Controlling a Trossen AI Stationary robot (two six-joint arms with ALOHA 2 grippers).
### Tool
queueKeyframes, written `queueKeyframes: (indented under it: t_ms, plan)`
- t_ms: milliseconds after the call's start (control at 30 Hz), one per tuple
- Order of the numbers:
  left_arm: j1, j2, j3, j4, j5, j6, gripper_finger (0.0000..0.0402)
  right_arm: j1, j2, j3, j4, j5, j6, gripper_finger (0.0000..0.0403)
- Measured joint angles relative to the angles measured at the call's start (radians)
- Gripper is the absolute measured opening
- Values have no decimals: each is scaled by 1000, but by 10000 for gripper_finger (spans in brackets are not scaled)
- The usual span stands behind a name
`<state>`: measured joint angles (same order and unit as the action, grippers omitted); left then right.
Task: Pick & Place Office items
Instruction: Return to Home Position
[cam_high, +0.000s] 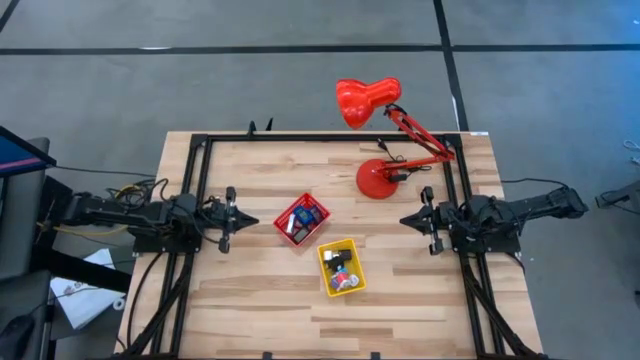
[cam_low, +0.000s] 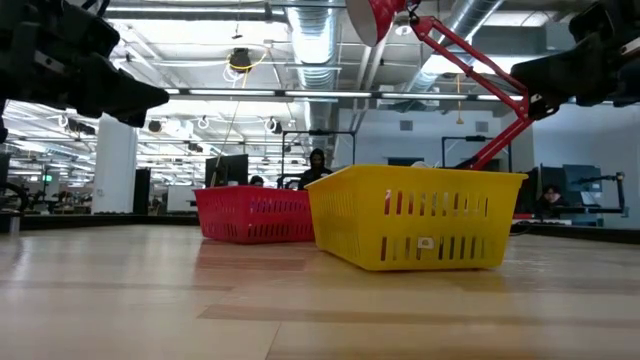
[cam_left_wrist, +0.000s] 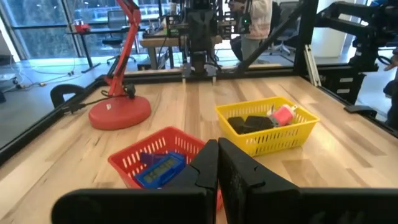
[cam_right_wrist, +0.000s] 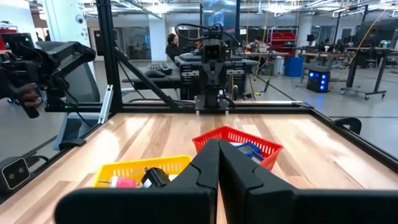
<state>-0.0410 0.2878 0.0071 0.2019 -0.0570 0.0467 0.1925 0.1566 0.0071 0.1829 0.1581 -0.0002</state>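
Evidently at the close of a sorting run, the left gripper (cam_high: 252, 222) hangs just inside the left edge of the worktop (cam_high: 250, 305) and the right gripper (cam_high: 404, 220) mirrors it at the right edge, both claws pressed closed on nothing. The office items (cam_high: 343, 272) lie in two bins near the middle of the worktop. A pink piece (cam_left_wrist: 283, 115) and black blocks (cam_left_wrist: 247, 123) sit in the yellow basket (cam_left_wrist: 273, 142). Blue pieces (cam_left_wrist: 158, 169) sit in the red basket (cam_left_wrist: 124, 163) just beside it, on the side nearer the desk lamp (cam_high: 378, 180), whose base stands close to the right edge. No loose piece shows on the bare wood.

Each arm is folded low along its own edge, forearm roughly level and wrist straight, with the fingers pointing across the worktop at the opposite arm. Seen from table height, both ride well above the surface and apart from either basket.

The step in hand, by my reading, is the retreat to rest, and it looks all but complete. Done well, it calls for fingers held together and any last travel taken straight back and level, so nothing clips a basket rim. The right arm also needs a wide berth from the lamp's red arm, which rises near that side. Both arms should settle evenly, neither sagging toward the wood.
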Motion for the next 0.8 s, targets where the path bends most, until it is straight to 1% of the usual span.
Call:
queueKeyframes:
  t_ms: [667, 800]
  plan:
    - [1, 2, 0, 2, 1, 1, 8, 0, 0, -1, -3, 2, 0, 0]
    - [1, -17, 0, 2, 1, 1, 6, 1, 0, -1, -3, 4, 0, 0]
